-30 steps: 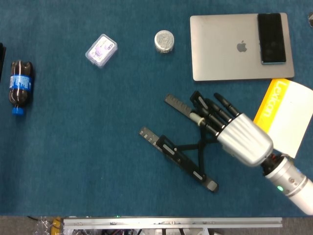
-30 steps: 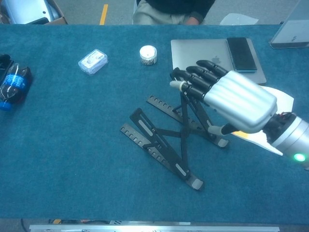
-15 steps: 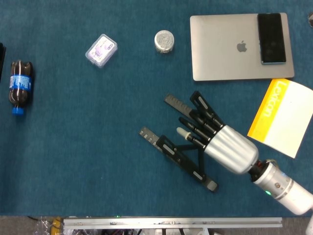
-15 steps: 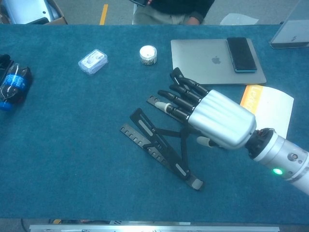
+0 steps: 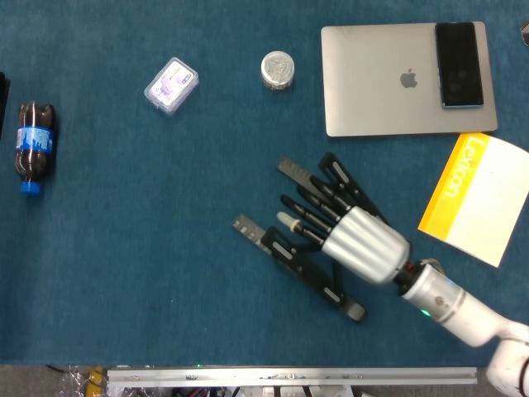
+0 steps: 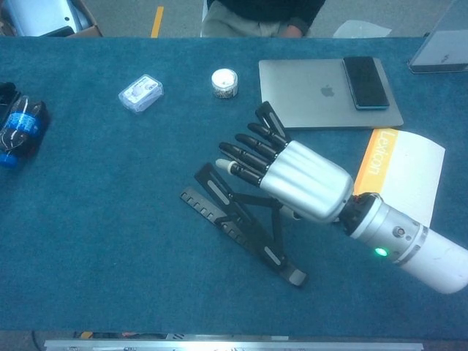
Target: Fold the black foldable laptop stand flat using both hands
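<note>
Lying directly beneath the right hand (image 5: 357, 246) on the blue table cloth (image 5: 149, 248): black laptop stand (image 5: 299, 269), long axis running diagonally, notched end pointing up-left past the fingertips, footed end pointing down toward the near table edge below the wrist. Showing two rails in the chest view, the near rail (image 6: 241, 234) lying flat, the far rail largely hidden under the palm, crossed struts joining them still partly raised. Covering the far rail palm-down: right hand (image 6: 296, 178), fingers (image 5: 307, 217) extended, slightly fanned and apart, pointing up-left along the stand; whether actually pressing the rail or hovering just above, cannot tell. Holding nothing visibly. Left hand not appearing in either view. Resting beyond the fingertips, well apart: closed silver laptop (image 5: 388, 78) with a dark phone (image 5: 459, 64) lying on its lid. Sitting just to the hand's right side: yellow-and-white booklet (image 5: 475, 198). Standing farther out past the fingertips, to the left of the laptop: small round tin (image 5: 277, 69) and clear plastic box (image 5: 171, 84). Lying far to the left, near the table edge: cola bottle (image 5: 33, 147), on its side. Nothing standing between the hand and the stand's near rail.
</note>
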